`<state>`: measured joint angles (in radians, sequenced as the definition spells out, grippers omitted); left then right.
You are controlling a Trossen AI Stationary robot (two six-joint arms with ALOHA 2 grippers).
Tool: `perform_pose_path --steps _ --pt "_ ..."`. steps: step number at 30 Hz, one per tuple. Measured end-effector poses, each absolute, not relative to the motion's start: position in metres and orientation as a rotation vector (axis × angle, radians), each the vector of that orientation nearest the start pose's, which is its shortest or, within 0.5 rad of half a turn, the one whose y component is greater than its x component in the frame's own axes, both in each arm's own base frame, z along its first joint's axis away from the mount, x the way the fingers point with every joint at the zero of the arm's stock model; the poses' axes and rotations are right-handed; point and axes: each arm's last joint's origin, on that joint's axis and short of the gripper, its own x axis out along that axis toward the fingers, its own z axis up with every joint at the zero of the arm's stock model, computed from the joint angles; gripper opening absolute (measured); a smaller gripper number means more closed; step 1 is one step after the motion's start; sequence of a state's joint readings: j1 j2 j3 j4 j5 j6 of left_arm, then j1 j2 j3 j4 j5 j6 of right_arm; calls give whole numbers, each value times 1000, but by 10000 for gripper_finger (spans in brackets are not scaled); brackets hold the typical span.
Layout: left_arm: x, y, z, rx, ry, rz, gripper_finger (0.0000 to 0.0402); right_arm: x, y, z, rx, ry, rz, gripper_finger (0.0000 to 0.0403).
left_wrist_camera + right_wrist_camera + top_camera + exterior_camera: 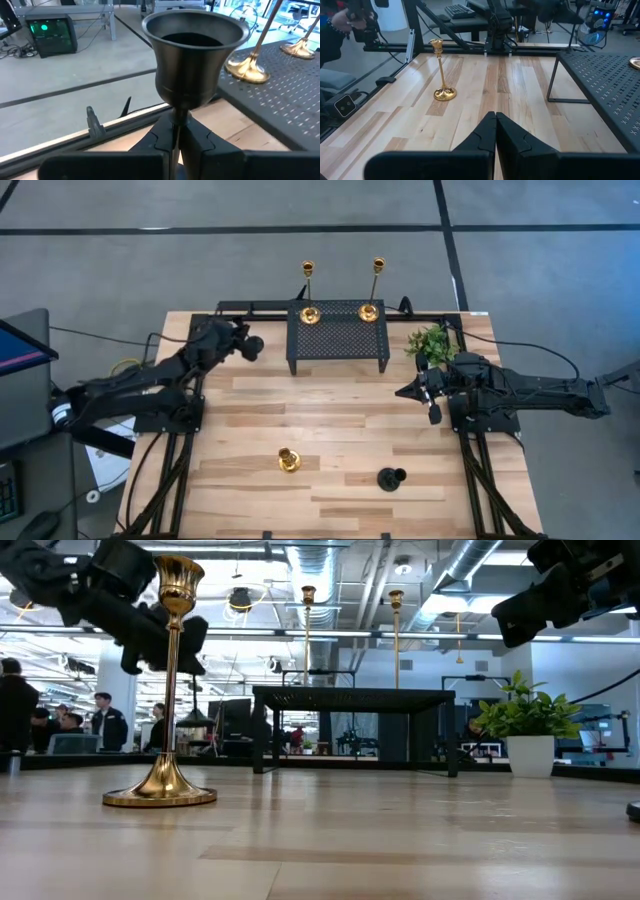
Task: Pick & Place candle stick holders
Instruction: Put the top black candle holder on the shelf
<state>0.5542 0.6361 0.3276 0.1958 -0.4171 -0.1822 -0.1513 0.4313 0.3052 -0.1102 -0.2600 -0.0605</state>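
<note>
Above the bench's far left corner: left claw [252, 346] clamped on the stem of a matte black holder [195, 60], cup pointing away from the wrist.
Key relation: the black mesh rack [338, 340] lies just to the right of that held piece in the high view, so a short sideways carry toward the middle looks like what remains.
Rack load: two tall gold holders [309, 313] stand upright on its far edge, thin stems, round bases.
Bench [330, 480] front: a gold holder [288, 461] stands upright; a second black holder [391, 478] sits to its right.
Right claw [432, 394]: fingers pressed together, empty, hovering near the small green plant [431, 342].
Nearer arm: judged the right for the front black holder.
</note>
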Motion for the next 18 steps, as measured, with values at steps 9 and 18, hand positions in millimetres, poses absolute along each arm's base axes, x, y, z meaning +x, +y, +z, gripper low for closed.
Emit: perform_pose_path --steps 9,18 --pt "138 75 280 -107 -12 836 13 124 -11 220 -13 228 115 0" --pt "160 55 313 -72 -38 679 13 124 -11 220 -13 228 114 0"
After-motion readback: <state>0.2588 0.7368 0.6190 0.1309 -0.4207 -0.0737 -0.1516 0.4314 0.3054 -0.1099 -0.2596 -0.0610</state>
